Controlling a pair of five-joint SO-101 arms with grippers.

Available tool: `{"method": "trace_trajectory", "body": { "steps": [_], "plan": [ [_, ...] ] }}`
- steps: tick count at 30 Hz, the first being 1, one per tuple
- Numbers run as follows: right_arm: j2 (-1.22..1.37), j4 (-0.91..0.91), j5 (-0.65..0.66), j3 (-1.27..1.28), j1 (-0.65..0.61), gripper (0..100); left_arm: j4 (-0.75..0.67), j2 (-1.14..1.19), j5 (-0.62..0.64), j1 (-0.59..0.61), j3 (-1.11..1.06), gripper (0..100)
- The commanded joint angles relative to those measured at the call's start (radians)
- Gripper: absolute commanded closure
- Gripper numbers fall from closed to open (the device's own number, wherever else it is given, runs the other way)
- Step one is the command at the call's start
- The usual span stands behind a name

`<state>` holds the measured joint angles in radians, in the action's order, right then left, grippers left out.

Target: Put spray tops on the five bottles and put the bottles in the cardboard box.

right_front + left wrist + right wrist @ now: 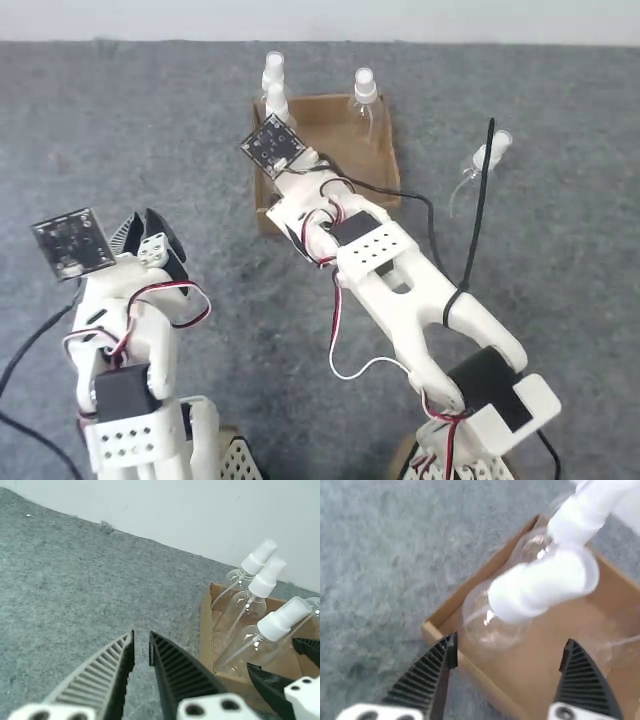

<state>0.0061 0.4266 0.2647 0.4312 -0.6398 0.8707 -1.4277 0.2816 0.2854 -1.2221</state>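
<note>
1. My right gripper (pixel 510 642) is spread wide. Its two ribbed black jaws stand either side of a clear bottle (pixel 487 622) without touching it, and nothing is clamped.
2. That bottle carries a white spray top (pixel 545 587) and stands inside the cardboard box (pixel 470 667), against one wall and close to a corner.
3. A second capped bottle (pixel 585 510) stands just beyond it along the same wall.
4. My left gripper (pixel 141 636) has its jaws nearly together, with only a thin slit between them, and holds nothing. It hangs over bare carpet, well apart from the box.
5. From the high view, a corner bottle (pixel 365 95) with its top on stands in the far right corner of the box.
6. A lone bottle (pixel 498 143), also capped, stands outside the box on the carpet to its right.
7. A black cable (pixel 478 230) rises off my right arm and crosses in front of that lone bottle.
8. The surface is a grey carpet (pixel 560 260) with a short, nubby pile. It runs under both arms and the box, and a few pale lint flecks lie near its far edge.
9. A plain white wall (pixel 200 510) meets the carpet along that far edge.
</note>
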Motion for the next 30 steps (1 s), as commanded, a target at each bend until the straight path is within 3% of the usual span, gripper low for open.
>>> {"method": "trace_trajectory", "body": {
  "steps": [1, 24, 30],
  "plan": [
    [-0.116, 0.041, 0.005, -0.064, 0.005, 72.8, -0.031, -0.015, 0.008, 0.002, 0.004, 95],
    [-0.493, 0.536, 0.005, -0.066, 0.016, 73.1, -0.032, -0.015, 0.006, 0.002, 0.004, 95],
    [-0.607, 0.676, -0.009, -0.064, 0.07, 73.1, -0.032, -0.015, 0.006, 0.002, 0.004, 95]
  ]
}}
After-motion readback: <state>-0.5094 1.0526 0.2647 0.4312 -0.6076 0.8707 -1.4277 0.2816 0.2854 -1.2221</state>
